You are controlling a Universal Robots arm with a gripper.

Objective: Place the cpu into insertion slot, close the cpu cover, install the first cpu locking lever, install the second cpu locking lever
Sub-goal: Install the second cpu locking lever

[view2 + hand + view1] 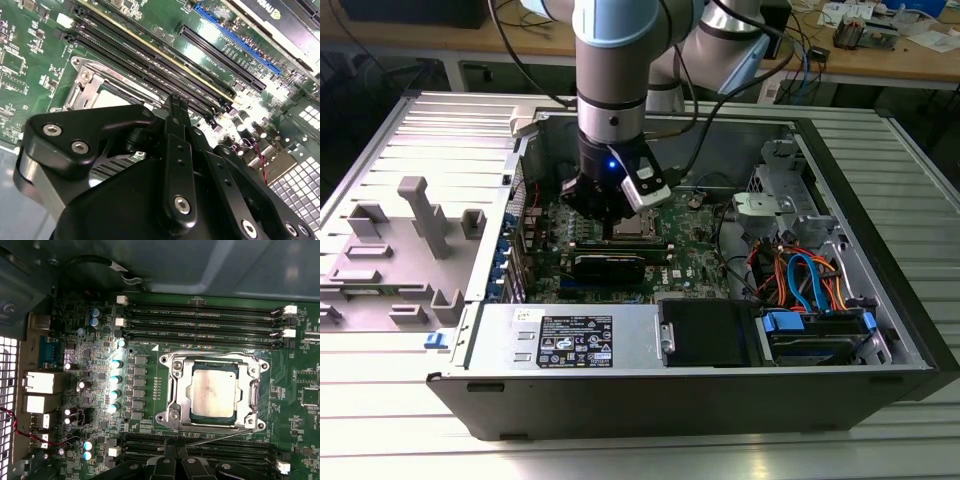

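The cpu (214, 390), a flat grey-tan square, lies in the insertion slot (176, 412) on the green board. The silver cpu cover (215, 359) is down over it, and the chip shows through its window. My gripper (176, 462) hangs just off the socket's edge, over the memory slots, fingers together with nothing seen between them. A thin metal rod (217, 436) runs along the socket edge nearest the fingers. In the second wrist view the gripper (175, 102) sits right beside the socket (92, 90). In the exterior view the gripper (608, 215) is low inside the case next to the cpu (636, 229).
Long black memory slots (200, 315) flank the socket on both sides. The open computer case (860, 200) holds a power supply (570, 335), a black shroud (705, 330), and coloured cables (800, 275) at the exterior view's right. A grey fixture (420, 215) stands at its left.
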